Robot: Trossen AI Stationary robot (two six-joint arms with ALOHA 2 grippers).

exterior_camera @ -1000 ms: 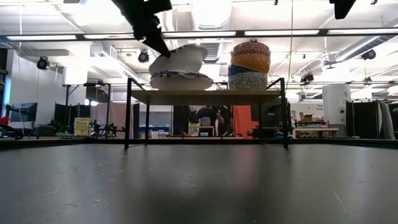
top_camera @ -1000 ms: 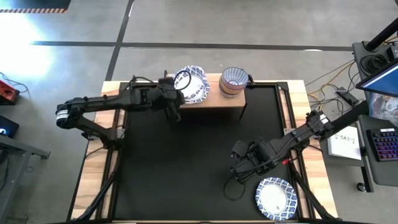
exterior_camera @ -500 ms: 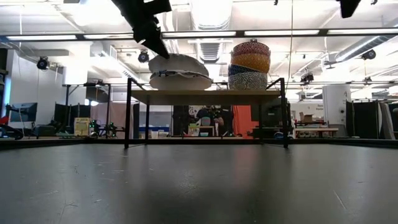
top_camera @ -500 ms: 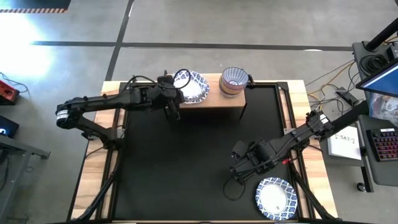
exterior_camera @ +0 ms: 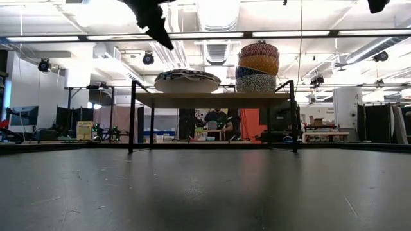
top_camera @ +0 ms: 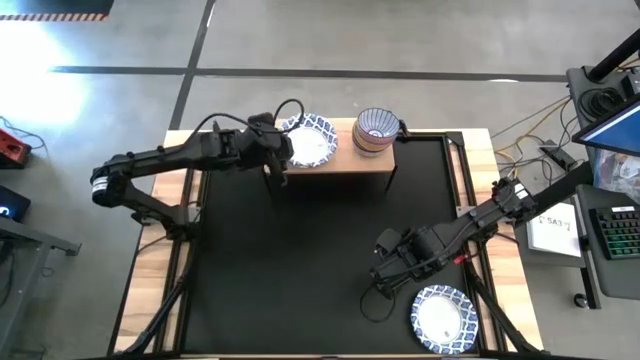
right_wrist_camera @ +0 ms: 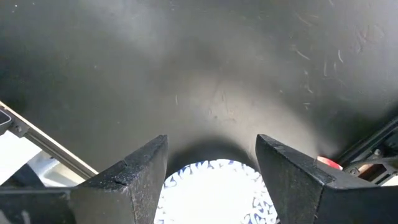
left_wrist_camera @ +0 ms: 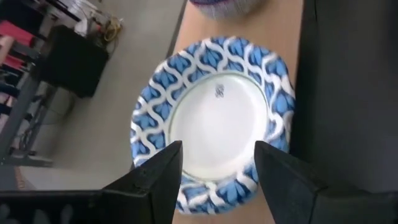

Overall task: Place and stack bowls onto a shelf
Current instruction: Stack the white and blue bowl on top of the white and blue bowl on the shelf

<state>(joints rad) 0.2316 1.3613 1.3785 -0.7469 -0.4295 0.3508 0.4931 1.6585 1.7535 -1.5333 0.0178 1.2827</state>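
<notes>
From above, the shelf [top_camera: 340, 155] stands at the far edge of the black tabletop [top_camera: 300, 250], carrying a stack of white blue-rimmed bowls [top_camera: 311, 140] toward its left end and a stack of small bowls [top_camera: 374, 130] toward its right end; the left gripper [top_camera: 277, 172] hangs just off the shelf's left end, the right gripper [top_camera: 383, 283] well away from the shelf, beside another white bowl [top_camera: 441, 319]. From table height, both stacks [exterior_camera: 187, 81] [exterior_camera: 258, 67] rest flat on the shelf [exterior_camera: 212, 97]. The wrist views show the left fingers [left_wrist_camera: 155, 180] apart over the white stack [left_wrist_camera: 214, 121] and the right fingers [right_wrist_camera: 140, 174] apart above the lone bowl [right_wrist_camera: 208, 183].
</notes>
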